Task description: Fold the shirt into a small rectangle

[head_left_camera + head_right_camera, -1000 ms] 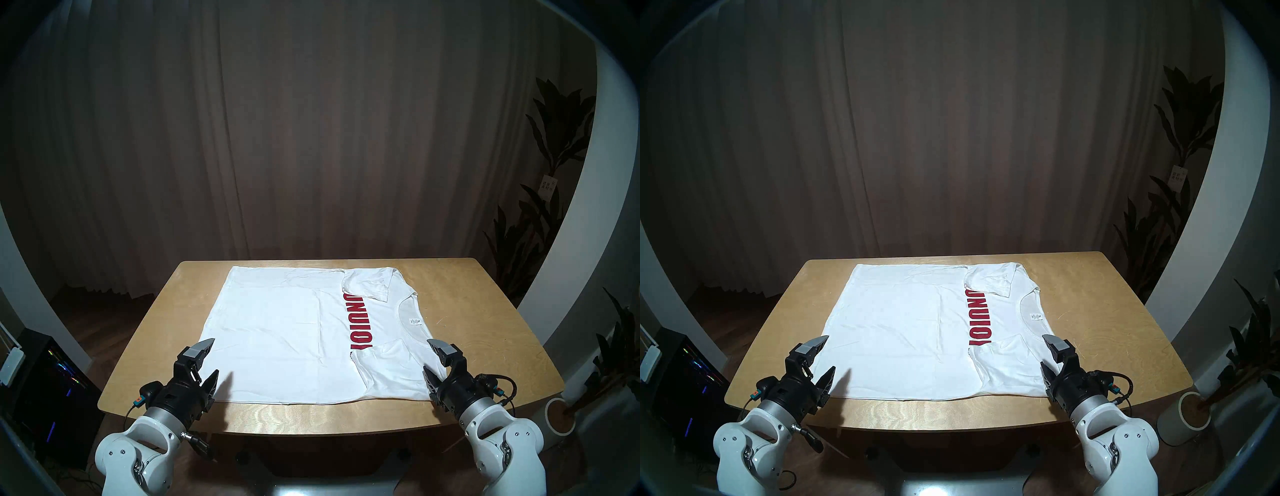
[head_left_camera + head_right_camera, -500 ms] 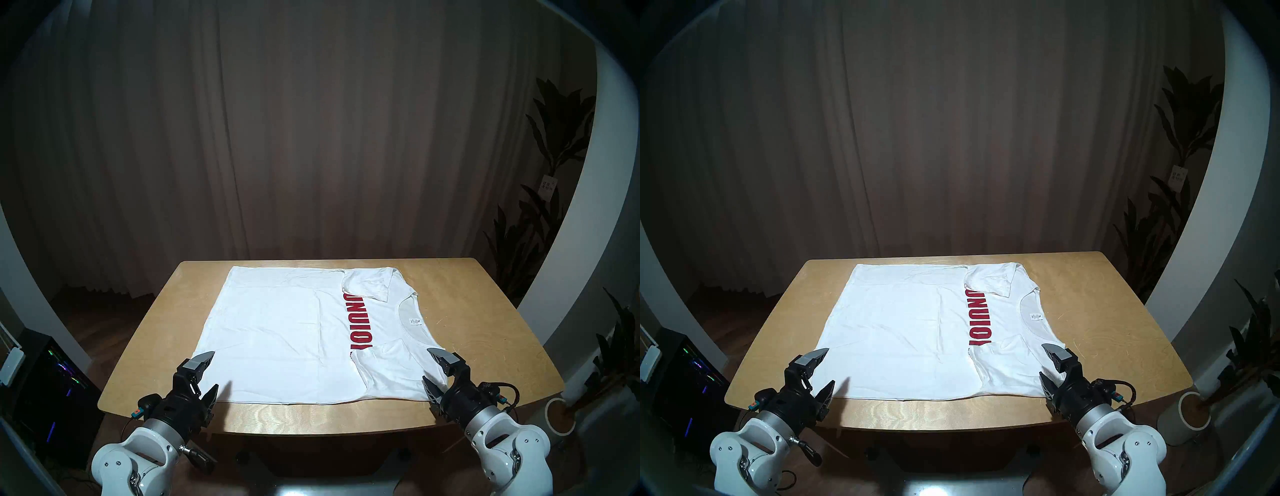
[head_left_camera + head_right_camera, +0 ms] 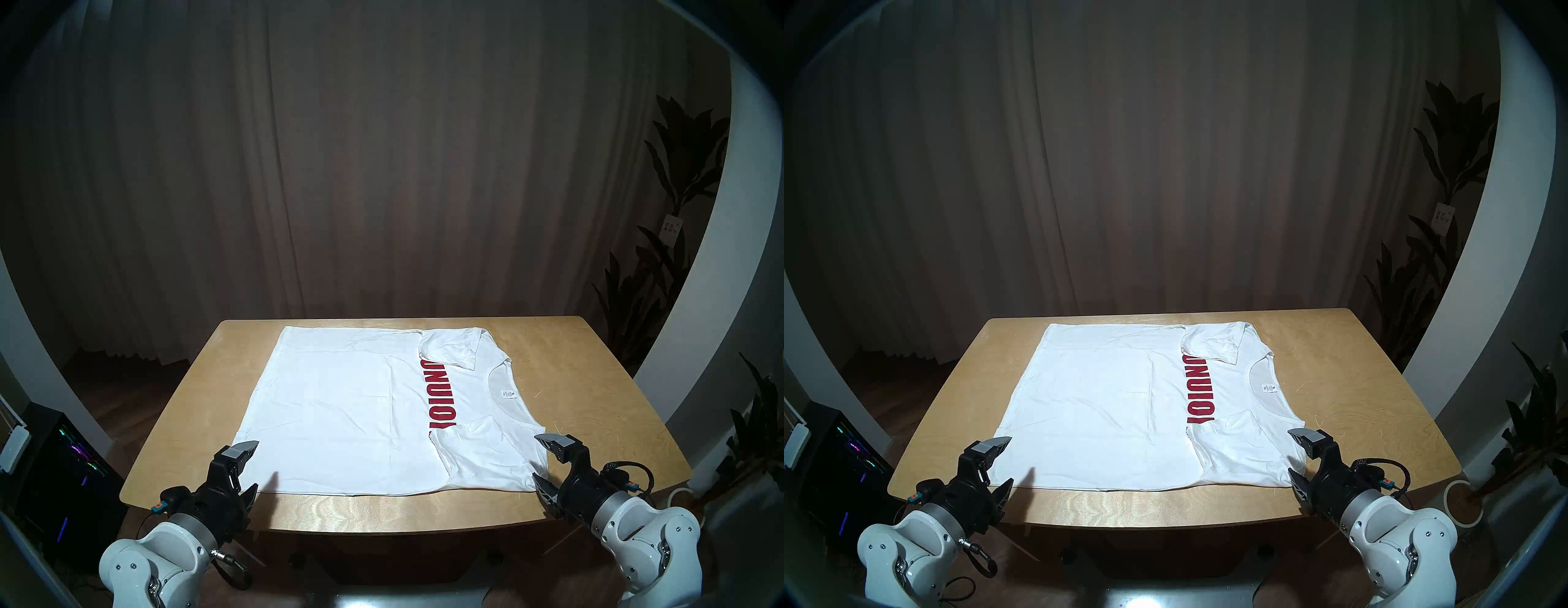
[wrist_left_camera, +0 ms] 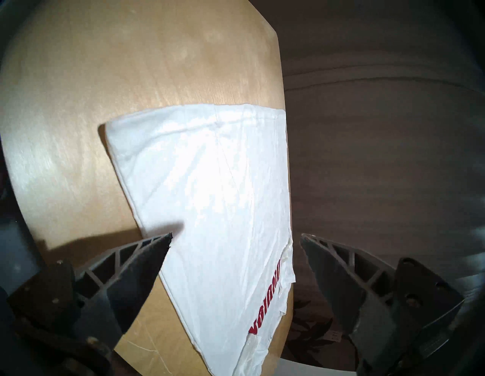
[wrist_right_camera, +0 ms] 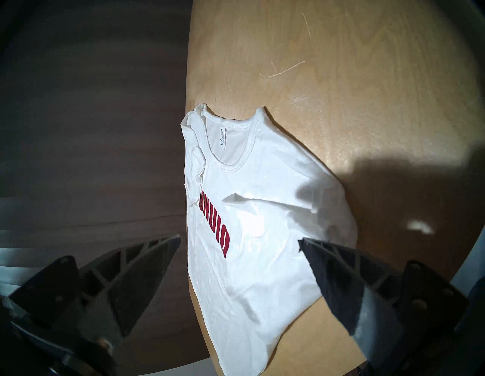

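Brown curtains hang behind a pale wooden worktop [image 3: 594, 382] in the head stereo left view, with the shirt [image 3: 348, 407] lying flat across the middle of the frame, collar toward the right, both sleeves folded in over the body and the red letters [image 3: 439, 395] running top to bottom. Against the pictures from a second ago, the left hand [image 3: 246, 467] has slid toward the lower left of the frame and the right hand [image 3: 547, 463] toward the lower right, both now near the shirt's bottom corners in the picture rather than over the cloth. Both are spread wide and grasp nothing.

Head stereo right tells the same: the left hand [image 3: 1000, 460] at lower left, the right hand [image 3: 1303, 454] at lower right, and the shirt [image 3: 1106, 407] unchanged, no fold disturbed.

From the left wrist, the left hand's fingers [image 4: 147, 260] stand far apart at the bottom corners, with the hem end of the shirt [image 4: 210, 197] lying on the worktop [image 4: 78, 118] beyond them, untouched.

From the right wrist, the fingers [image 5: 338, 273] are likewise parted and empty, the collar [image 5: 231, 147] and letters [image 5: 215, 223] in the centre of the frame.

I judge the sleeve folds finished and the arms pulling clear; the body remains full size, so the lengthwise and crosswise folds are yet to be made.
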{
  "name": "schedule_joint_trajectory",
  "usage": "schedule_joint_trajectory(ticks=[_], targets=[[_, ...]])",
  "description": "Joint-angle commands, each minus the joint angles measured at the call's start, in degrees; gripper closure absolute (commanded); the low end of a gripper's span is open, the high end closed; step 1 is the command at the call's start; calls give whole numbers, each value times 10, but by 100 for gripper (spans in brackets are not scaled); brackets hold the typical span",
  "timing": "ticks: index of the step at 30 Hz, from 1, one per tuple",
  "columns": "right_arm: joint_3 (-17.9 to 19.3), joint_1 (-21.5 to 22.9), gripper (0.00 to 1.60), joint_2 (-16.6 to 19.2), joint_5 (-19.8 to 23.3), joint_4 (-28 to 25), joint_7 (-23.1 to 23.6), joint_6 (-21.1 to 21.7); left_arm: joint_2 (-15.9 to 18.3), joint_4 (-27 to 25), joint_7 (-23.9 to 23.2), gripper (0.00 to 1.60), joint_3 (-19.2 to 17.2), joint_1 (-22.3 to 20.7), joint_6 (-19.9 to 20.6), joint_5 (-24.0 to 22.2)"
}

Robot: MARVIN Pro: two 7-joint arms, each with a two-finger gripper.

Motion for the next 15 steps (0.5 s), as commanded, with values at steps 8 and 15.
schedule_joint_trajectory(ticks=[8,15], targets=[[5,2,0,-9,58,12,-2,18,11,40,-89,0,-21,9,36,-38],[1,-3,0,-4,81,14,-16,35,17,50,-96,0,-22,7,45,-34]])
